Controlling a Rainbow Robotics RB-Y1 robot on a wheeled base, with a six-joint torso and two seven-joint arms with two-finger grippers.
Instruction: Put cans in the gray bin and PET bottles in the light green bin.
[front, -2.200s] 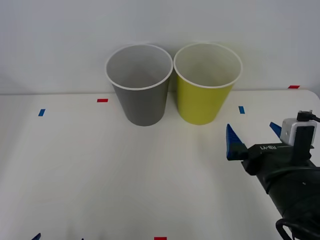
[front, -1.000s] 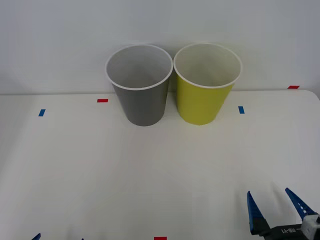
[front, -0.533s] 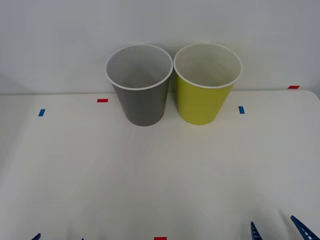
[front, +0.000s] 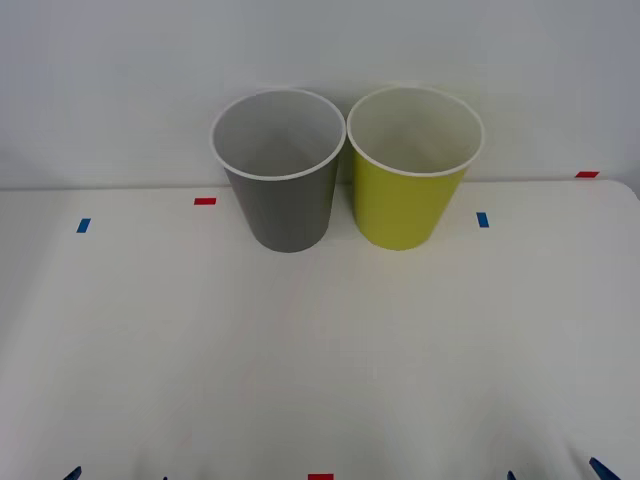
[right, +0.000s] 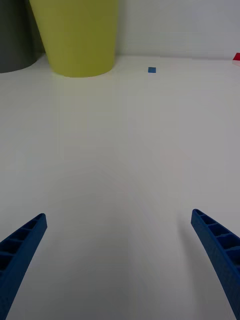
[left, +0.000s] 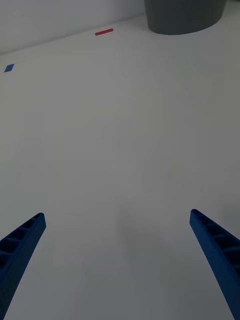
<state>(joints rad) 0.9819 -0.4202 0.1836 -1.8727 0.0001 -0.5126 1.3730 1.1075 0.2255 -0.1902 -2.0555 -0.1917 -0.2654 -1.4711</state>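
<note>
- Now both grippers, left (left: 117, 265) and right (right: 119, 265), hang spread and empty.
- Ahead: gray bin (front: 279, 170), green bin (front: 414, 165).
- Risk: 2 similar bins invite mis-sorting.

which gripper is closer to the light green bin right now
Right. The right gripper sits at the table's near edge, slightly right of the light green bin. The left gripper sits at the near edge, far left, more in line with the gray bin.
</note>
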